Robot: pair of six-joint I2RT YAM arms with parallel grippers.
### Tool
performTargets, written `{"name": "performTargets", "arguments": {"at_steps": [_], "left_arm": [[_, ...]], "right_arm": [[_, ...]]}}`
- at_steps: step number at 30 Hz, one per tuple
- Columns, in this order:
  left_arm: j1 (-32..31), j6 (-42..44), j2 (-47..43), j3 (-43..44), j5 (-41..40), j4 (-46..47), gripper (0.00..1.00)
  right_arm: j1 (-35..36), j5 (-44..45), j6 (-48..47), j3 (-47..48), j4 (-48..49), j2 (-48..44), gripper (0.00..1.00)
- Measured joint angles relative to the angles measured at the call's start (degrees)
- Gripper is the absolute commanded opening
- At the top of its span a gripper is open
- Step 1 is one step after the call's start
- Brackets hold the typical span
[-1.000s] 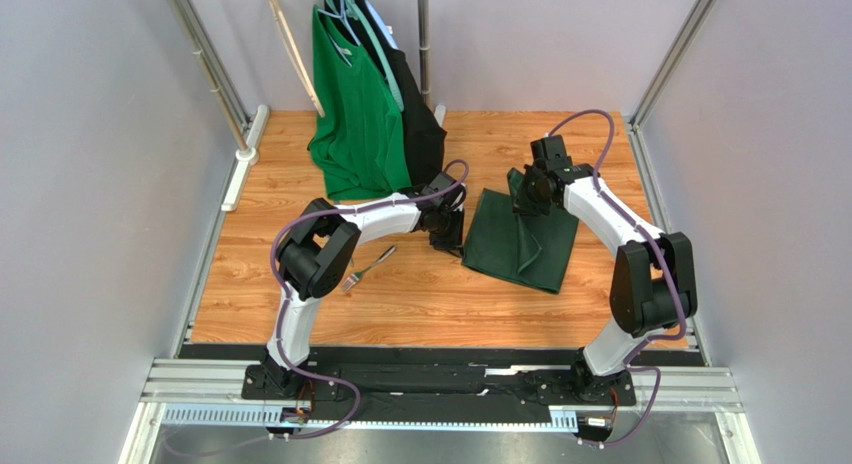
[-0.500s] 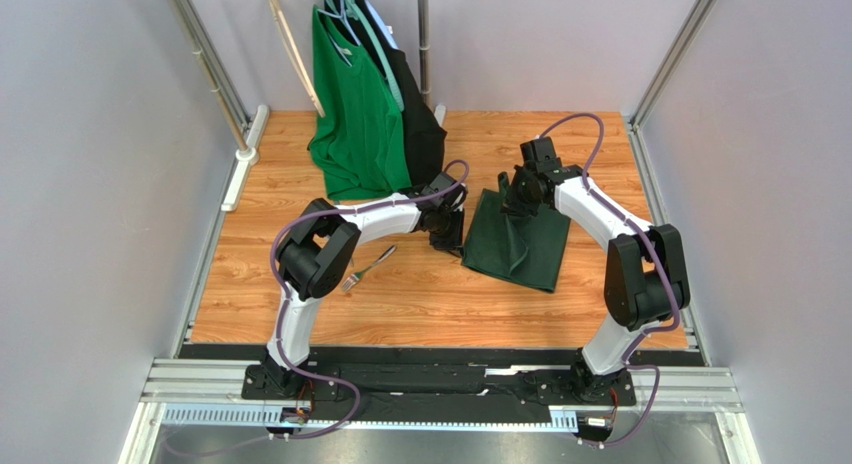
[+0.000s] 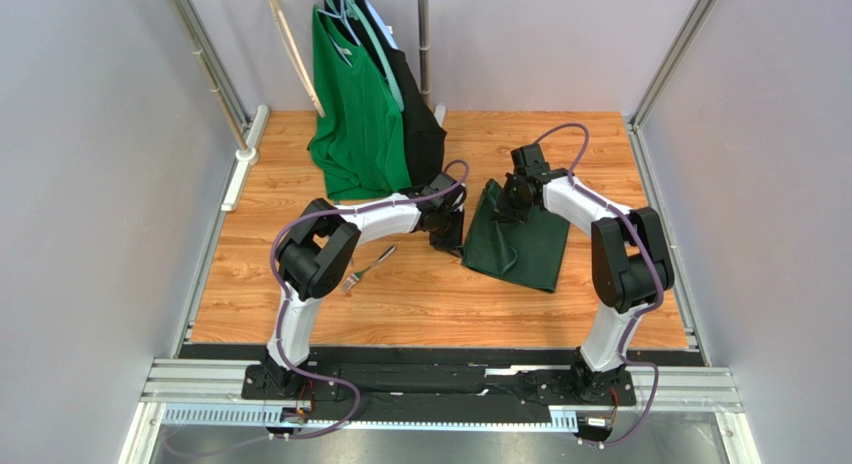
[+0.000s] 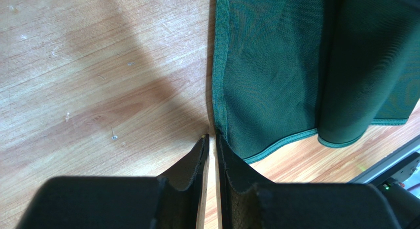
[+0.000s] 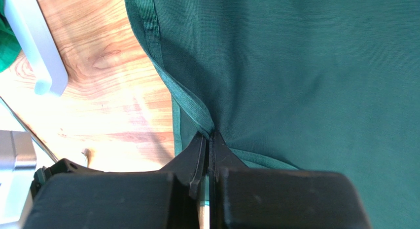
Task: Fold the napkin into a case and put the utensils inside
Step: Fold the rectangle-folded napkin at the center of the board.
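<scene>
The napkin [image 3: 525,246] lies right of centre on the table [image 3: 440,304], with bare wood in front and the fork [image 3: 368,267] well off to its left. The right gripper [image 5: 209,140] is pinched tight on the far hem, while the left gripper [image 4: 212,140] sits at the left hem with its jaws nearly together, and I can't tell if it's got cloth. Since a second ago the right one has dragged its corner leftward and the left hasn't budged.

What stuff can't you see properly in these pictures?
- More cutlery: the top view shows one fork; the left arm or the napkin may hide others.
- Left gripper: the left wrist view doesn't settle whether its tips pinch the napkin's hem.
- Napkin's whole shape: cut off by the edges of both wrist views.
- Right gripper: shut on a napkin fold; it hides how many layers.
</scene>
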Motion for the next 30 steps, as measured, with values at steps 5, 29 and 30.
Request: {"name": "performTargets", "arguments": {"at_steps": [5, 29, 30], "left_arm": [[0.0, 0.0, 0.0, -0.1, 0.0, 0.0, 0.19], [0.0, -0.2, -2.7, -3.6, -1.6, 0.8, 0.19], [0.0, -0.2, -2.8, -3.6, -1.7, 0.7, 0.2]], "right_arm": [[0.2, -0.8, 0.9, 0.0, 0.9, 1.5, 0.0], [-1.9, -0.9, 1.6, -0.7, 1.7, 2.0, 0.0], [-2.0, -0.8, 1.5, -0.7, 1.7, 1.8, 0.0]]}}
